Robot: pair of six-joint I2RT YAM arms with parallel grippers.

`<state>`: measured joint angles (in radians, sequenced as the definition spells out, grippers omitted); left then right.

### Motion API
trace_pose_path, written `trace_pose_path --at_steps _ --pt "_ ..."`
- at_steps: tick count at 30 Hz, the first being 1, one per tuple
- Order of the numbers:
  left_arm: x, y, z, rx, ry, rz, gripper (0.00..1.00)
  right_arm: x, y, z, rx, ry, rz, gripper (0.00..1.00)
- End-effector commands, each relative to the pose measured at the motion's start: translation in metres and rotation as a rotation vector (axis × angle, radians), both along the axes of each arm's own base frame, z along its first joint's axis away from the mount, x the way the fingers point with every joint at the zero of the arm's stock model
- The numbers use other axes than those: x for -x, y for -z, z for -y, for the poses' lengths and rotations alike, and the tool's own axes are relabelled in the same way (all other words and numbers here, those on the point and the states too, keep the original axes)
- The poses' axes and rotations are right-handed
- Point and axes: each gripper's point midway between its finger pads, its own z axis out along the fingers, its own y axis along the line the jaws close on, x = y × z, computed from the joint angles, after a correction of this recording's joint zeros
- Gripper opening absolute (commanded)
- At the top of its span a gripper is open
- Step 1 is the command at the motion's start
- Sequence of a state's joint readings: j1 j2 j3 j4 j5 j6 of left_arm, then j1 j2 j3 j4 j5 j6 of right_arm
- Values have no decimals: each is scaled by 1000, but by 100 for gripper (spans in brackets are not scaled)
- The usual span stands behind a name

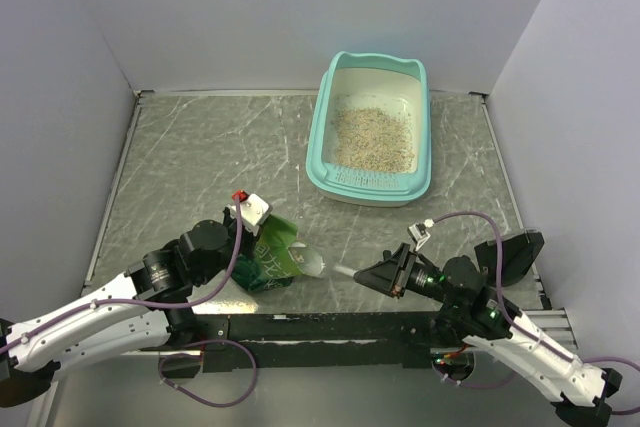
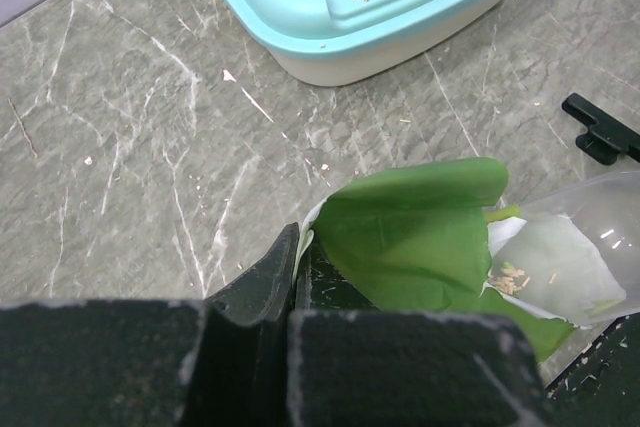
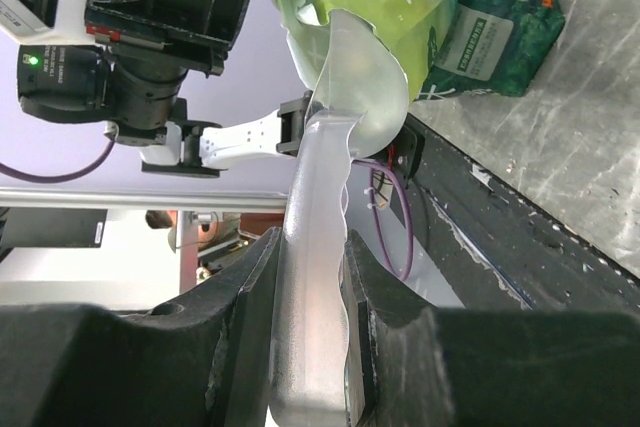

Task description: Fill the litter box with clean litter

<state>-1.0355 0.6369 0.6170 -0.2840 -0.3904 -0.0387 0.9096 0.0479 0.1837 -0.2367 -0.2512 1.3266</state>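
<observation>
Shows a grey marbled table (image 1: 200, 167) with the teal litter box (image 1: 375, 184) at its back, slightly right of the middle, well apart from both arms. Holds a thin bed of clean litter (image 1: 372, 135) on the white floor. At the near edge, clamps a green pouch (image 1: 270, 259) in the left gripper (image 2: 297, 277), fingers together on its edge. Pinches a clear plastic scoop (image 3: 325, 147), its bowl at the pouch's mouth, in the right gripper (image 3: 310, 257).

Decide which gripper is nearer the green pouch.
Left. The left gripper is shut on the green pouch; the right gripper sits to its right, clamping the handle of a clear plastic scoop at the pouch's mouth.
</observation>
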Motion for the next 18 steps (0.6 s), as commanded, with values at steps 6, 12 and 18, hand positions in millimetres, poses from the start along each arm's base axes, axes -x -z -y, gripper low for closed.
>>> trace_pose_path --at_steps 6,12,18 --pt "-5 -19 -11 66 -63 58 1 8 -2 9 29 -7 -19 0" --pt "-7 -24 -17 80 -85 76 1 13 -13 13 17 -23 23 0" --pt "-8 -22 -19 67 -99 75 1 17 -27 22 -7 -9 53 0"
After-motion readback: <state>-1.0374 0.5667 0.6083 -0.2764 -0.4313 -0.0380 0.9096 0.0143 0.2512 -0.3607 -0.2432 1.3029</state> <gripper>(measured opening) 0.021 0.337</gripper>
